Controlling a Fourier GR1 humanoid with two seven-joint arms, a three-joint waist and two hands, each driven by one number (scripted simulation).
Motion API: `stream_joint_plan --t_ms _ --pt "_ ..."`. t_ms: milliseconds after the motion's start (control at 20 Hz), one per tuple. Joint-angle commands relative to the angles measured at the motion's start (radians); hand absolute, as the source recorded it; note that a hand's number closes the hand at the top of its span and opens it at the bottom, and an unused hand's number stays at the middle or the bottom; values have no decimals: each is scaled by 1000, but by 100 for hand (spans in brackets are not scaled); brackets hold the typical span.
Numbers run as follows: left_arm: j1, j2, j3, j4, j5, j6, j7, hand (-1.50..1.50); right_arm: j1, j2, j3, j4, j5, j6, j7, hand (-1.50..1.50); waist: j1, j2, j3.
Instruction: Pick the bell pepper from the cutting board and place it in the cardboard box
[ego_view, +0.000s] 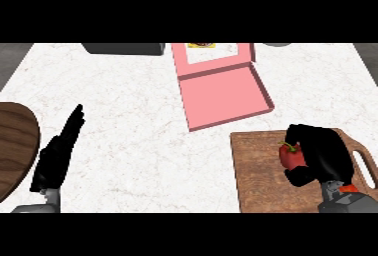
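Head view, right robot hand (319, 152) curled round glossy red bell pepper (291, 157), grained wooden cutting board (258, 172)

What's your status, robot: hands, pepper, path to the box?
Right hand curled round bell pepper, over cutting board. Left hand open, resting at left. Pink box open; nothing between board and box.

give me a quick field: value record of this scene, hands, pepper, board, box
right hand: curled round the bell pepper, over the cutting board
bell pepper: red, green stem, in the right hand
cutting board: wooden, lower right of the counter, handle slot at its right
cardboard box: pink, open, top centre, beyond the board
left hand: open, fingers straight, resting at lower left
dark wooden round surface: at the left edge
task state: pepper not yet in the box
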Motion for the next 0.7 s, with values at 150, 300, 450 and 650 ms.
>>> stream_joint_plan --t_ms 150,300,450,650 --pt "-51 -13 -53 -16 -7 -33 -15 0 -213 -149 68 75 -109 84 -414 150 149 54 8" --pt "-61 -18 -59 -21 -4 -38 -11 0 -305 -216 26 120 -174 87 -588 150 153 50 9" --pt "-72 -20 -62 -4 -9 -38 -16 0 -370 -268 -21 203 -238 77 -755 150 140 58 9" --pt "-89 -27 -64 -4 -12 -31 -5 0 -464 -287 -101 301 -397 129 -961 150 136 55 9"
